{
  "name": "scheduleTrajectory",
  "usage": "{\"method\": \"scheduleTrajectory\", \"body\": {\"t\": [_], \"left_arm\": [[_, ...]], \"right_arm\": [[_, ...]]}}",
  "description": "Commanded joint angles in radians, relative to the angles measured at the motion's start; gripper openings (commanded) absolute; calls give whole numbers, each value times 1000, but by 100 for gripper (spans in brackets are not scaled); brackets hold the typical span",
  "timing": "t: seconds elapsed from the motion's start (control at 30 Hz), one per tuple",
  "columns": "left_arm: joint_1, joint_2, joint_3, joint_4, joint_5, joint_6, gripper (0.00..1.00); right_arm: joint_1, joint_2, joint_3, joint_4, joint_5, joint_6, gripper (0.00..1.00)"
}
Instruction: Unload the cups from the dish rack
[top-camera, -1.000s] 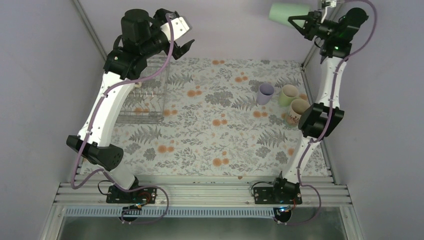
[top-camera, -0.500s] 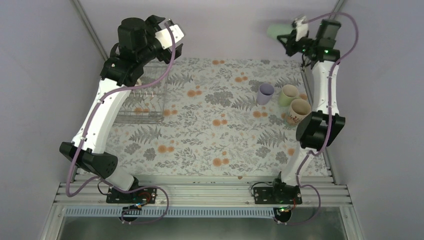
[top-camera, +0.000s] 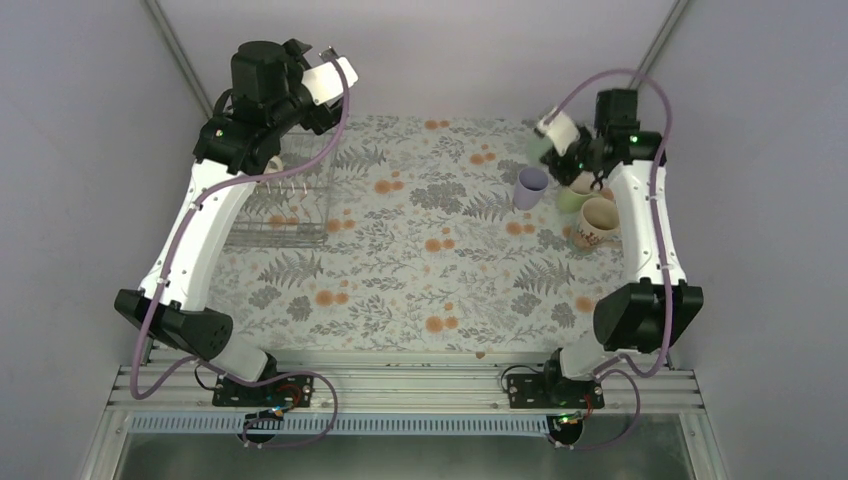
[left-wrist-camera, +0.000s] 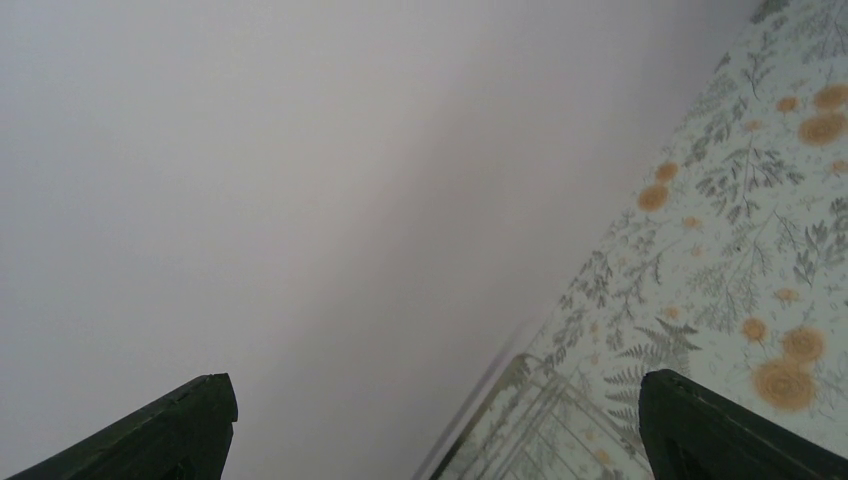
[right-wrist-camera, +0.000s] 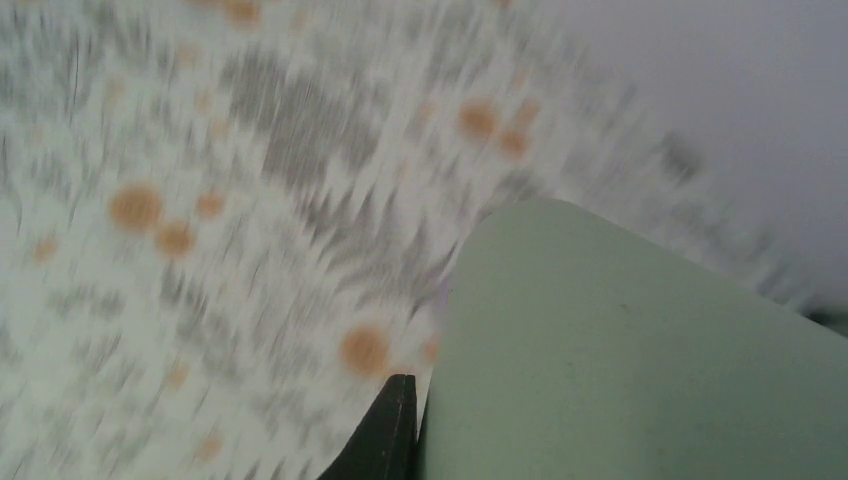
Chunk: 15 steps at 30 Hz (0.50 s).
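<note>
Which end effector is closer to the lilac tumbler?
Right. The right end effector, gripping the mint-green tumbler, hovers just behind the lilac tumbler; the left end effector is far across, above the dish rack.

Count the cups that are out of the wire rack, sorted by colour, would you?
lilac tumbler: 1
pale yellow-green cup: 1
beige patterned mug: 1
mint-green tumbler: 1
Total: 4
</note>
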Motion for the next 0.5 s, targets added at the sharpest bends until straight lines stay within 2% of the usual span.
{"method": "scheduleTrajectory", "body": {"t": [0.0, 0.2, 0.47], "left_arm": [[7, -42, -61, -18, -52, 4, 100], [23, -47, -141, 11, -92, 4, 100], [38, -66, -189, 18, -71, -17, 100]], "right_arm": [[5, -72, -248, -123, 164, -119, 3], [11, -186, -550, -67, 230, -149, 3], [34, -139, -671, -2, 253, -123, 3]]}}
